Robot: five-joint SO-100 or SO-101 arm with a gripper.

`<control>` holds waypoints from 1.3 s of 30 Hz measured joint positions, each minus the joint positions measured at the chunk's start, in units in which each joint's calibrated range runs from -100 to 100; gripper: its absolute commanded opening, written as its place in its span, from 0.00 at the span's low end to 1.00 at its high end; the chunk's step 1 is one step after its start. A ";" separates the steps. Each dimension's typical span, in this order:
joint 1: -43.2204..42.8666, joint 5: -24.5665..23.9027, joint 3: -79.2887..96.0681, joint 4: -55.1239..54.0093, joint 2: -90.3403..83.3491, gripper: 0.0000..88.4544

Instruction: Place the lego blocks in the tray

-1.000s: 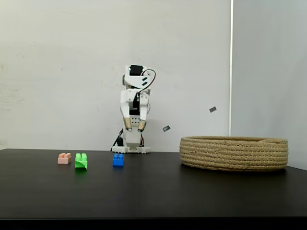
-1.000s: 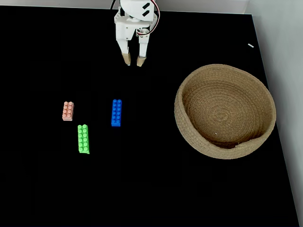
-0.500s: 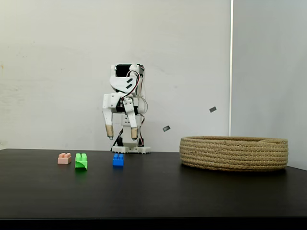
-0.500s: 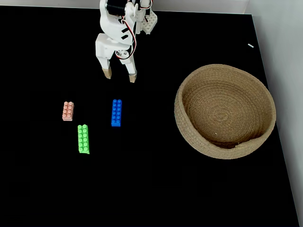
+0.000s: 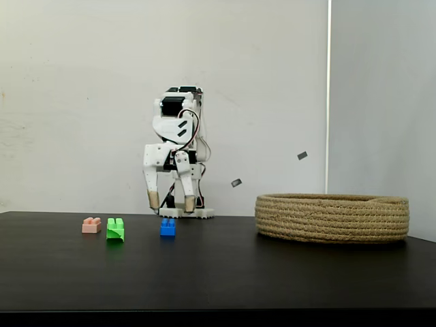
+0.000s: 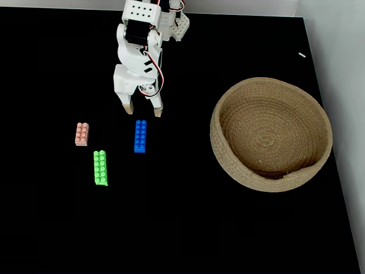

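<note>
Both fixed views show a black table [image 6: 188, 228], white wall [image 5: 82, 82], gripper [image 6: 142, 109] spread apart.

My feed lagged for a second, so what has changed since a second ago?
The gripper opened, swung out from the base and came down toward the blue brick; in the side-on fixed view it hangs just above the table. It has taken hold of nothing. The blue, green and pink bricks and the basket have not moved.
</note>
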 measured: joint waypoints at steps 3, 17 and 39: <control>0.08 0.34 -1.68 0.00 2.04 0.26; 0.90 0.93 -7.42 -2.35 11.03 0.24; -2.28 -0.73 -14.32 -5.03 17.05 0.00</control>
